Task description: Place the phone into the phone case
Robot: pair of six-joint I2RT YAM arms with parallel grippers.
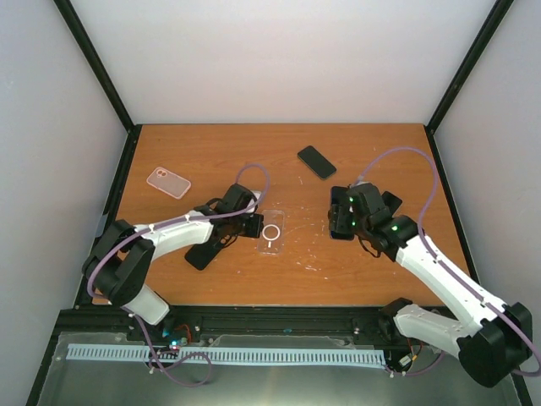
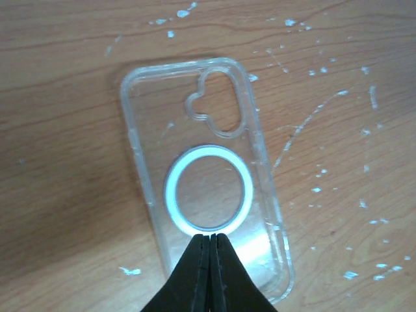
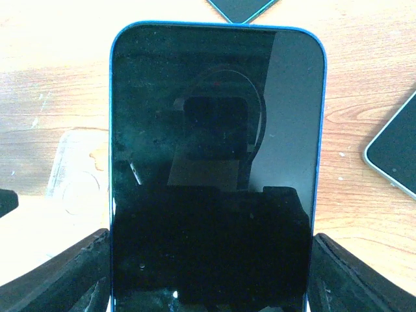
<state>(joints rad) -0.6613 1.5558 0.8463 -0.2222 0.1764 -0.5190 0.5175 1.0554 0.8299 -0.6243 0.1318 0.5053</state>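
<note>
The right gripper (image 3: 209, 250) has its jaws spread wide and clamped on the long edges of the phone (image 3: 214, 117), one finger (image 3: 62, 276) on each side of its lower part. The phone has a blue rim and a dark screen that faces the wrist camera, with the arm's own parts mirrored in the glass. From above, that gripper (image 1: 341, 216) sits over the right half of the wooden table (image 1: 380, 144), with the phone up off the surface and well apart from the clear phone case (image 1: 270, 233). The case lies flat near the middle of the table, open side up as far as I can judge. Its white ring and camera cutout show plainly in the left wrist view (image 2: 207, 188). The left gripper (image 2: 211, 239) is closed, its two black fingers pressed together with nothing between them. The tips are poised over the near end of the case, right at the lower edge of the ring, but I cannot tell whether they touch the plastic. In the overhead view this gripper (image 1: 254, 225) is just left of the case. Farther off, a pink case (image 1: 168, 182) lies near the left rear of the table and a black phone (image 1: 316, 161) lies towards the back. Another phone (image 3: 393, 153) with a pale rim shows at the right edge of the right wrist view. A dark flat slab (image 1: 201, 255) lies under the left arm, too indistinct to name.
</note>
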